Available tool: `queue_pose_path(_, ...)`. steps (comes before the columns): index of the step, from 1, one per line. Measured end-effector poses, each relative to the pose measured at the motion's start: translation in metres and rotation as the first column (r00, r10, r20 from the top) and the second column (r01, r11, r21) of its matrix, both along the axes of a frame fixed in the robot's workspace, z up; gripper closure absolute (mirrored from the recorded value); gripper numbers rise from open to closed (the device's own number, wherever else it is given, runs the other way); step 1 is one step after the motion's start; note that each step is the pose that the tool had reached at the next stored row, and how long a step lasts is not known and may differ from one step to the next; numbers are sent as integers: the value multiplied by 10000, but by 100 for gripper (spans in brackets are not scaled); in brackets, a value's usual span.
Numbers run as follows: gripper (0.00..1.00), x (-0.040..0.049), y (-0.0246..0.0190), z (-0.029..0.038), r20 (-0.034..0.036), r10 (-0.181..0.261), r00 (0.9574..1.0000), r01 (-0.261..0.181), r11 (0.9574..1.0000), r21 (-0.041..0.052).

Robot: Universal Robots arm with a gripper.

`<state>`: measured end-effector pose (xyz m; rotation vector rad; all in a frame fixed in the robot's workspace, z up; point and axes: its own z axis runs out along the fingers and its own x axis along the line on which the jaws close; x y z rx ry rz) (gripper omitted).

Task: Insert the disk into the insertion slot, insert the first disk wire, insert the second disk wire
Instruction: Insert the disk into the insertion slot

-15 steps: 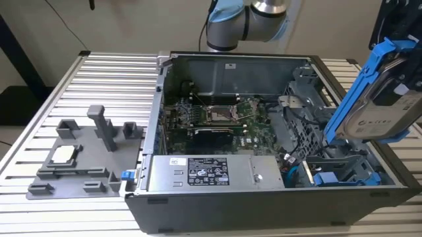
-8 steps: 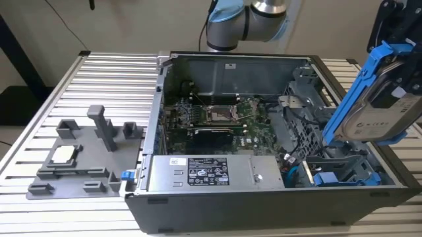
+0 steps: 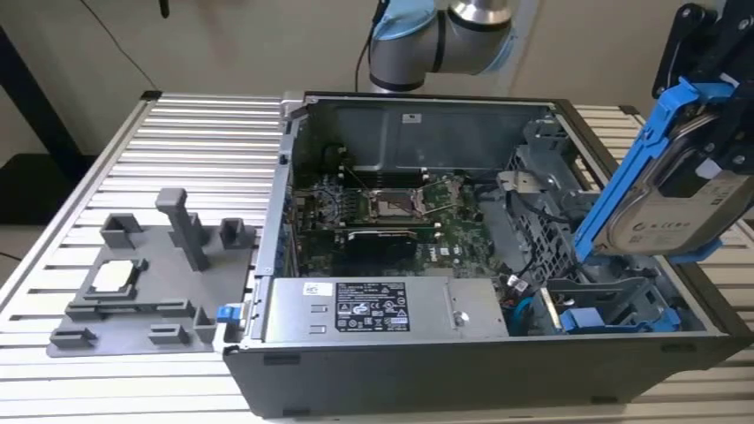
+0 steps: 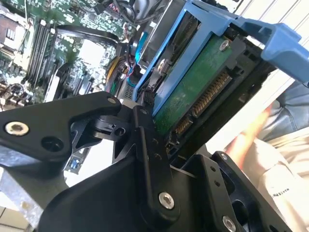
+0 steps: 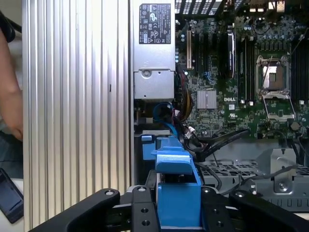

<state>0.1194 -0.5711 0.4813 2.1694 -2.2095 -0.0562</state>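
One tool [image 5: 178, 212] clenched on the disk [image 3: 677, 203], its green circuit board [image 4: 193, 92] bared in the second wrist view

The table [image 3: 177, 141] is a silver-grey metal top of long parallel ribbed slats, also seen beside the case in the first wrist view. Reading the exterior view as a clock face, an open dark-grey computer case [image 3: 471, 375] lies on its side on the table, from the centre out toward 3 and 5 o'clock. A flat grey fixture tray [image 3: 141, 305] with upright posts rests at about 8 o'clock, just beside the case's wall, and the table's slats show at 10 o'clock.
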Motion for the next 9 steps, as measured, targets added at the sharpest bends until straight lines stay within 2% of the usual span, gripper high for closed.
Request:
queue_pose_path(6, 67, 1, 1, -8, -8, 0, 10000, 0, 10000, 2)
queue_pose_path(7, 67, 3, 1, -14, -38, 2, 10000, -2, 10000, 1)
queue_pose_path(9, 67, 15, 0, -27, -168, 1, 9999, -1, 10000, 2)
